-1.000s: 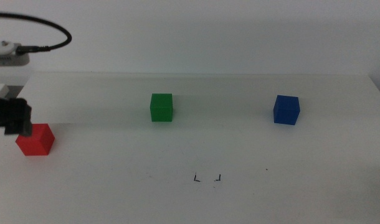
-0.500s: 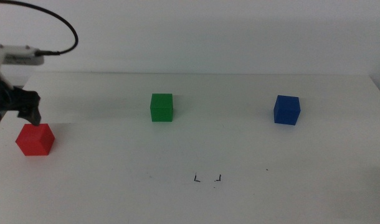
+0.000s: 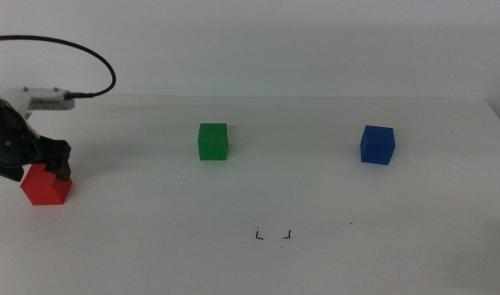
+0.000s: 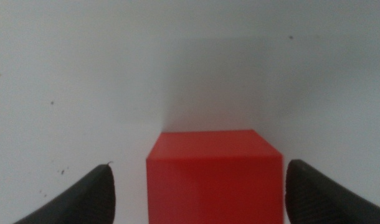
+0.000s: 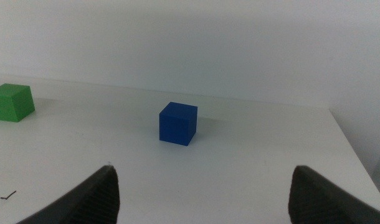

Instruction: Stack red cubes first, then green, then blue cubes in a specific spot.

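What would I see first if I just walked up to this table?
Three bright cubes on white: a red cube at the far left with the left gripper open around it, a green cube in the middle, and a blue cube to the right. Two tiny black corner marks sit near the front.

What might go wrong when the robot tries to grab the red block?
The left end effector is open around the red cube, which sits closer to one jaw, so closing might nudge or twist it. The corner marks are tiny and far across the table, so the cube could land off them.
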Controlling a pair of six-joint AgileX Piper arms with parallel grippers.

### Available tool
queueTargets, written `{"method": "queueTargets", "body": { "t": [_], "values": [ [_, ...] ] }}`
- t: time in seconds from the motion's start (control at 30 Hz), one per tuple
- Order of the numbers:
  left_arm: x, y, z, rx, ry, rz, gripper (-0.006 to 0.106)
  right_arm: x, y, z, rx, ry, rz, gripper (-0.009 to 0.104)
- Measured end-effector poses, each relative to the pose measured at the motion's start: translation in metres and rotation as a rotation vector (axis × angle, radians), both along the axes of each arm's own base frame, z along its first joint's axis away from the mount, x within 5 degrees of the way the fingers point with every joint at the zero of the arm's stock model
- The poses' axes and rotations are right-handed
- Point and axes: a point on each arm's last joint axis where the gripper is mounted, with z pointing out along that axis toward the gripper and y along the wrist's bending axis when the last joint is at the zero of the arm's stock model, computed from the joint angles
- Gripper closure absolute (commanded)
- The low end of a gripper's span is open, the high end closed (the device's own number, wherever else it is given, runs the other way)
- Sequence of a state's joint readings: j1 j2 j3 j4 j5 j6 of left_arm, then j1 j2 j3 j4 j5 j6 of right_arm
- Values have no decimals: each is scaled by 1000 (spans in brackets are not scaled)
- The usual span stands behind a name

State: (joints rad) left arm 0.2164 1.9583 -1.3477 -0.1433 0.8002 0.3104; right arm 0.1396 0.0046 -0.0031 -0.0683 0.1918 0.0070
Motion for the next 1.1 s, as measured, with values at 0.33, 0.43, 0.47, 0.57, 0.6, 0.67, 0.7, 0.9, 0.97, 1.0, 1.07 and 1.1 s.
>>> {"method": "queueTargets", "body": {
  "t": [0.33,0.43,0.47,0.57,0.6,0.67,0.7,0.9,0.97,1.0,1.07,1.1],
  "values": [
    [0,-5,-10,-56,46,23,90,0,0,0,2,0,0,2],
    [-6,-31,19,-84,34,55,102,0,0,0,2,0,0,2],
    [-8,-49,32,-72,19,56,102,0,0,0,2,0,0,2],
    [-18,-131,62,-32,-29,30,102,0,0,0,2,0,0,2],
    [-22,-155,66,-39,-34,64,102,0,0,0,2,0,0,2],
    [-40,-213,71,-34,-28,68,102,0,0,0,2,0,0,2],
    [-48,-233,70,-28,-24,60,102,0,0,0,2,0,0,2],
    [-83,-329,53,-101,-57,-11,102,0,0,0,2,0,0,2],
    [-84,-344,45,-112,-55,-27,102,0,0,0,2,0,0,2],
    [-84,-350,39,-112,-46,-30,102,0,0,0,2,0,0,2],
    [-81,-358,31,-106,-37,-36,102,0,0,0,2,0,0,2],
    [-79,-360,26,-104,-32,-34,102,0,0,0,2,0,0,2]
  ]
}}
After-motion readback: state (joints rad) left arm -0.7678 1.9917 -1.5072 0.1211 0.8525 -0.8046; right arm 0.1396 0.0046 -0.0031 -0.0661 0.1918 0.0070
